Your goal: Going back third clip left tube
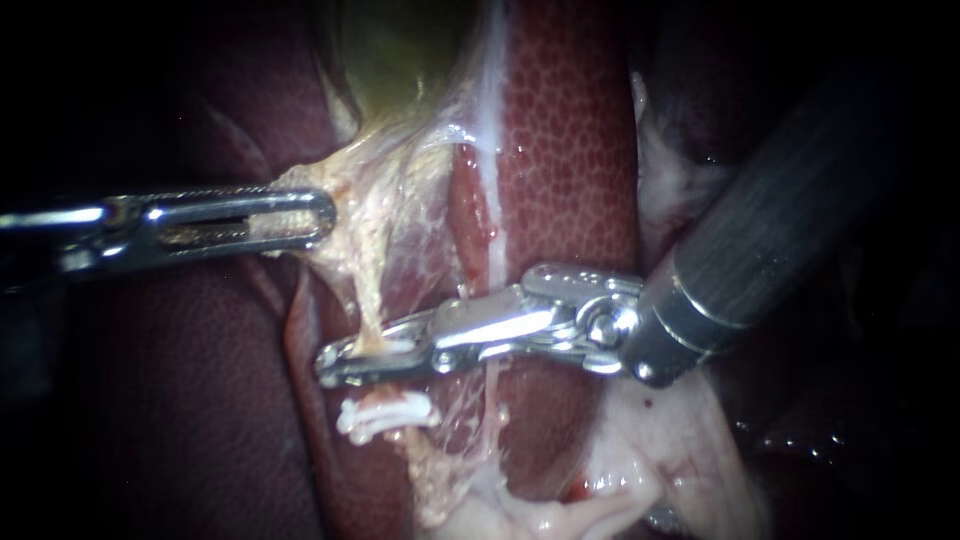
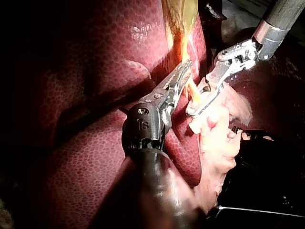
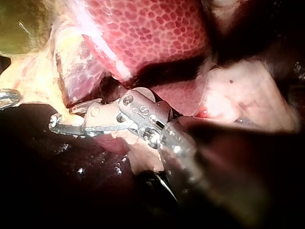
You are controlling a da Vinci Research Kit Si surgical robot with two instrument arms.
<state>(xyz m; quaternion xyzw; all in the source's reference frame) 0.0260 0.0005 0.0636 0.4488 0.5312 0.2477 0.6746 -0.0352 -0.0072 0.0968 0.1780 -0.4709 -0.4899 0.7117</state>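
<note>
The left tube (image 1: 368,295), a pale yellowish strand, runs down from the green gallbladder (image 1: 400,50) over the dark red liver (image 1: 570,150). My right instrument (image 1: 345,362) lies across this tube, its jaws closed on a white clip (image 1: 392,349) around the tube. Just below them another white clip (image 1: 385,415) sits on the same tube. My left instrument (image 1: 300,215) holds pale tissue (image 1: 330,180) at the gallbladder's lower end, jaws shut on it. The left wrist view shows both instruments (image 2: 183,71) (image 2: 198,107) close together. In the right wrist view my right instrument's jaws (image 3: 59,123) enclose pale tissue.
A reddish strand (image 1: 468,205) and a white band (image 1: 492,150) run beside the left tube. Pale fatty tissue (image 1: 640,470) lies under the right instrument's shaft (image 1: 780,230). Liver surrounds everything on both sides.
</note>
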